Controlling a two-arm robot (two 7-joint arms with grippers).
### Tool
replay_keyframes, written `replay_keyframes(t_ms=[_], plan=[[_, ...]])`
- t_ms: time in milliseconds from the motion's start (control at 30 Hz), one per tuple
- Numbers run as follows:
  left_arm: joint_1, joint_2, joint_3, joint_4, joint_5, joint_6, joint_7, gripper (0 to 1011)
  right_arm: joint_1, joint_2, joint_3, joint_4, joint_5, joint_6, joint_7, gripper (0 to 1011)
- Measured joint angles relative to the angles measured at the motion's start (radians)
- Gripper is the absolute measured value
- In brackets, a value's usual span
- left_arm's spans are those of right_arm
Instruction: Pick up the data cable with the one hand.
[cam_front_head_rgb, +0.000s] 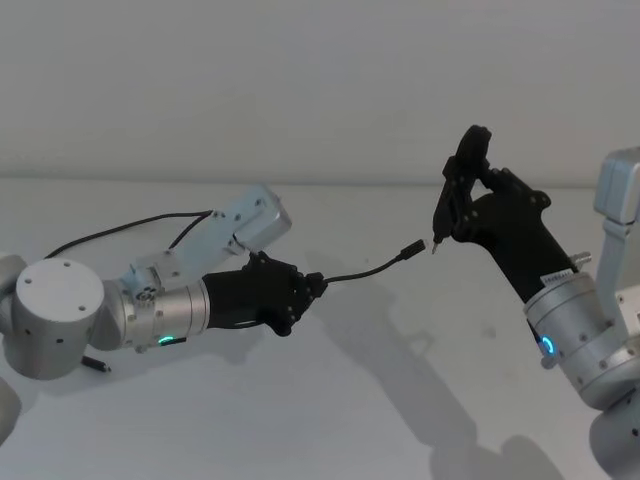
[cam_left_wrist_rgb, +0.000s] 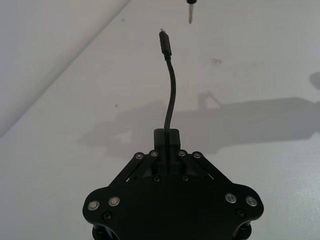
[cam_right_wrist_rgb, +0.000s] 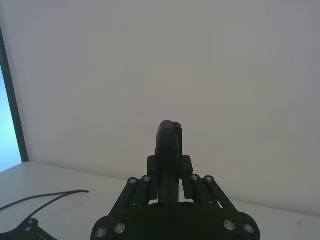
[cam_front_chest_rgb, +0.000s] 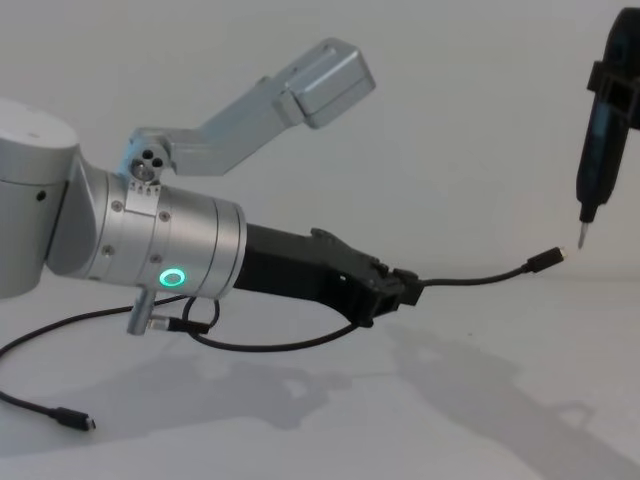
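Left gripper (cam_front_head_rgb: 318, 284) (cam_left_wrist_rgb: 167, 135) (cam_front_chest_rgb: 408, 287): held off the surface (cam_front_head_rgb: 400, 400), reaching from the left edge toward the middle on a thick silver arm with a lit green ring (cam_front_chest_rgb: 174, 277)
Left jaws: pinched narrow on the data cable (cam_front_head_rgb: 370, 270) (cam_left_wrist_rgb: 172, 85) (cam_front_chest_rgb: 480, 278), which passes straight between them
Data cable: in the air above the middle of the surface; a short free length runs out of the jaws toward the right side, bowed in a gentle curve
Plug (cam_front_head_rgb: 411, 250) (cam_left_wrist_rgb: 165, 42) (cam_front_chest_rgb: 545, 260): at the free end of that length, silver-tipped, clear of the surface
Cable behind the jaws: sags in a loop under the left arm, as the chest view shows
Right gripper (cam_front_head_rgb: 458, 205) (cam_right_wrist_rgb: 170, 160): raised over the right side of the surface, angled up and inward
Right jaws: closed on a slim black tool (cam_front_head_rgb: 470, 150) (cam_front_chest_rgb: 598, 140) that stands nearly upright
Tool tip: pointed metal, aimed downward, just beside the plug; whether the two touch cannot be told
Second plug (cam_front_head_rgb: 97, 365) (cam_front_chest_rgb: 75, 420): small and black, lying on the surface near the left edge below the left arm, on a thin black lead; whether it belongs to the same cable cannot be told
Surface: plain white, marked with the shadows of both arms
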Motion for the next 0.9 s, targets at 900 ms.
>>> replay_keyframes(t_ms=[900], plan=[[0.003,0.006,-0.008,-0.018,0.0,-0.025,-0.006,39,0.071,-0.013,0.021,0.061,-0.012,-0.004,0.04,275]])
